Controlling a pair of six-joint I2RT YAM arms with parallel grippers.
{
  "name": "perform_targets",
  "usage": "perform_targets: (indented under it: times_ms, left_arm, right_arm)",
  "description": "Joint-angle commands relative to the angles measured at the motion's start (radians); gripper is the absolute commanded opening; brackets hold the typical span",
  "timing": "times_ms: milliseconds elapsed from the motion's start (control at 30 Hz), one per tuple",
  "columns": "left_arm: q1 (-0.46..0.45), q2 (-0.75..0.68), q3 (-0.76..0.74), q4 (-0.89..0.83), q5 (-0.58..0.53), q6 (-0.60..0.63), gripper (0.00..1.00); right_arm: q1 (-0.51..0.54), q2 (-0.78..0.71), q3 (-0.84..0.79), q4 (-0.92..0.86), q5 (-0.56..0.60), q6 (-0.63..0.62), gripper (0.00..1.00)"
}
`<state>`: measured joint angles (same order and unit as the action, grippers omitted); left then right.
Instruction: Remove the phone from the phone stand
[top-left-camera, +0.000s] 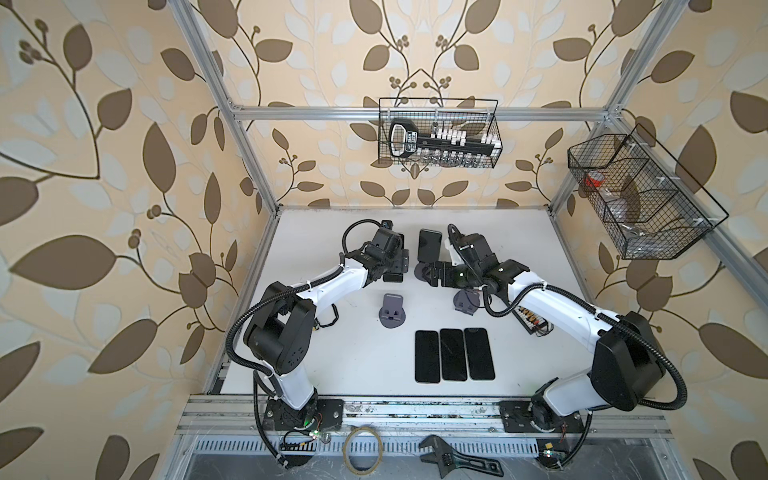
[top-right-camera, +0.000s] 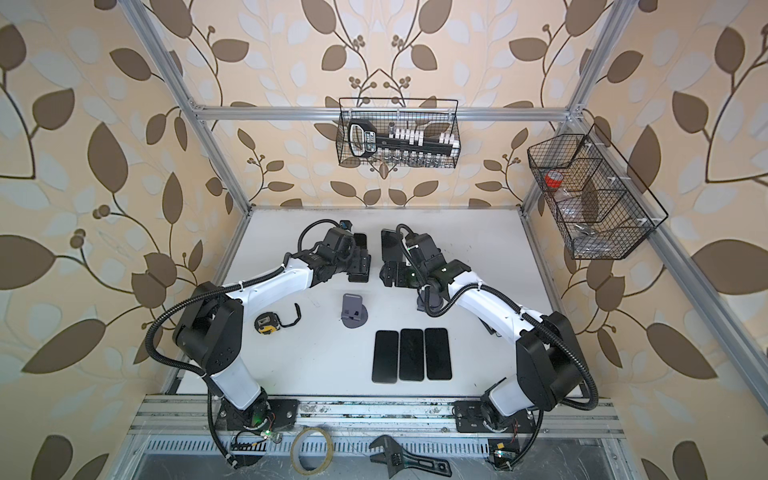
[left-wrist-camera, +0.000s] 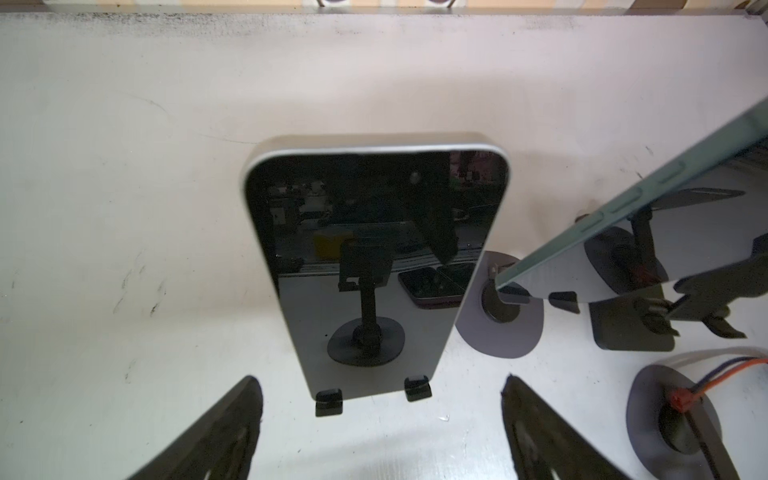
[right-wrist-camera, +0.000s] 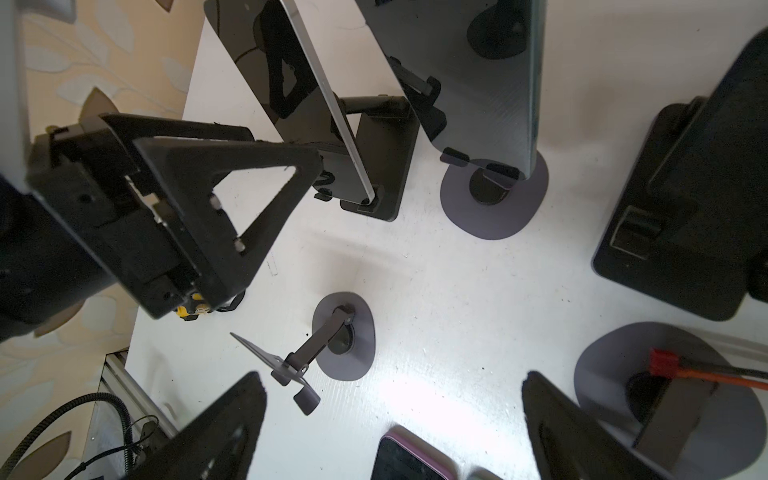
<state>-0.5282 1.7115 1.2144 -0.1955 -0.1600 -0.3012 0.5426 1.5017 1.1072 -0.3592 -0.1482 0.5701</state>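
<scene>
Left fingers (left-wrist-camera: 224, 434) stand spread and empty, just short of the phone (left-wrist-camera: 374, 249) leaning in its phone stand (left-wrist-camera: 328, 402); right fingers (right-wrist-camera: 224, 428) spread too, idle. Seemingly the approach step; next: straddle the phone's edges, close, lift clear

We see the phone (left-wrist-camera: 374, 257) as a dark, glossy slab with rounded corners and a pale silver rim. Its unlit screen mirrors the room, and it stands upright on its short edge, leaning slightly back. It sits in the phone stand (left-wrist-camera: 417, 388), a black one whose two small lips hook over the phone's lower edge; in the right wrist view the stand's flat rectangular foot lies on the white table (top-right-camera: 316, 365). The pair stands toward the far side of the table, left of the middle, and in a top view only a dark sliver of the phone (top-right-camera: 360, 240) shows.
</scene>
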Motion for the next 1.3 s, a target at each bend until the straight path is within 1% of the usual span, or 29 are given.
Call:
perform_targets:
  times_ms: [0, 333, 1267]
  left_arm:
    - [0.012, 0.01, 0.035, 0.024, -0.006, 0.002, 0.9]
    - [0.012, 0.043, 0.072, 0.014, 0.002, -0.001, 0.9]
    - [0.013, 0.112, 0.132, -0.002, -0.037, 0.04, 0.89]
  right_arm:
    - [-0.004, 0.002, 0.02, 0.013, -0.017, -0.021, 0.97]
    - [-0.004, 0.014, 0.021, 0.014, -0.036, -0.017, 0.96]
    - [-0.011, 0.028, 0.001, 0.013, -0.048, -0.025, 0.96]
